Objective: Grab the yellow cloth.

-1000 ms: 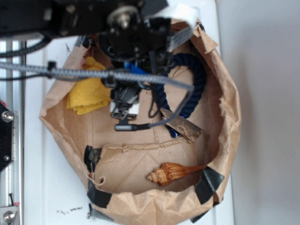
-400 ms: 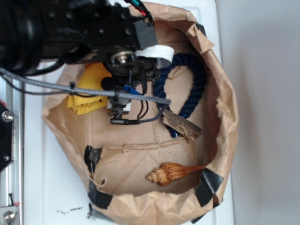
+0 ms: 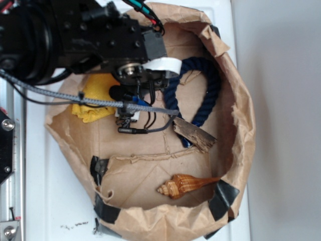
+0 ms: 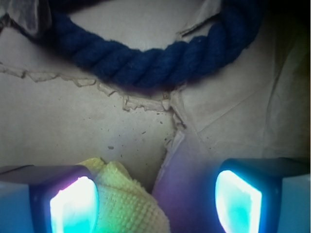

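A: Where's the yellow cloth (image 3: 95, 100)?

B: Far-left part of the paper bag (image 3: 241, 125), lying crumpled on the brown floor. The arm (image 3: 65, 35) covers its far edge in the exterior view.

A: And the gripper (image 4: 155, 199)?

B: Just right of the cloth, pointing down. Wrist view shows both fingers (image 4: 73, 204) w/ a wide gap between them, nothing clamped. One corner of the cloth pokes up beside the left finger, touching or nearly so; can't tell which. The right finger has only bare paper near it.

A: Jaws wide, then?

B: Yes, spread wide, empty.

A: Other stuff in the bag?

B: Navy rope (image 3: 200, 90) looped at the far right, just beyond the gripper; in the wrist view it curves across the top. A piece of bark or wood (image 3: 195, 135) sits near the rope's near end. A shell (image 3: 183, 185) lies at the near side, well apart from the cloth. Black tape (image 3: 223, 198) patches at the near rim of the bag. A grey cable (image 3: 75, 95) crosses over the cloth.

A: Bag on what?

B: White table (image 3: 35, 201), wall to the right.
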Motion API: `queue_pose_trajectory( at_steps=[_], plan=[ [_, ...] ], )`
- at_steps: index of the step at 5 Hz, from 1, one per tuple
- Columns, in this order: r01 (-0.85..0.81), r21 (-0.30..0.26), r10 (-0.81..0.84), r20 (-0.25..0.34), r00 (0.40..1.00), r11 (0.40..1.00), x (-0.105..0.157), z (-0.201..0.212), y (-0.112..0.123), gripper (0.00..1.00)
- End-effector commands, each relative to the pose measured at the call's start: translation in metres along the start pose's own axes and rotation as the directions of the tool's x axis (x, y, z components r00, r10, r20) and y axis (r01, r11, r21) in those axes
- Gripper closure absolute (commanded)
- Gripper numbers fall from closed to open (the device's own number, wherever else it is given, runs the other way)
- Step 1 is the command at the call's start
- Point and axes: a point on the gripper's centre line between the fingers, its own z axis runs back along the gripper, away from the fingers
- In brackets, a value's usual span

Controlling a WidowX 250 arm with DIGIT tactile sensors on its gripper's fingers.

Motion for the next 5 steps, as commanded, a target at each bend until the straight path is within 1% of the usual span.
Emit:
queue_pose_trajectory(
  at_steps=[1,2,3,4,5],
  plan=[
    [-0.027,-0.001,0.027,0.067,0.997,1.000,0.003,0.014,0.010,1.00],
    [-0.033,-0.056,0.035,0.044,0.998,0.998,0.001,0.038,0.013,1.00],
    [-0.036,-0.094,0.039,0.024,0.999,0.995,-0.006,0.059,0.016,1.00],
    [-0.031,-0.112,0.036,0.036,0.999,0.993,-0.011,0.069,0.018,1.00],
    [-0.042,-0.113,0.049,0.057,0.997,0.993,-0.011,0.070,0.020,1.00]
  ],
)
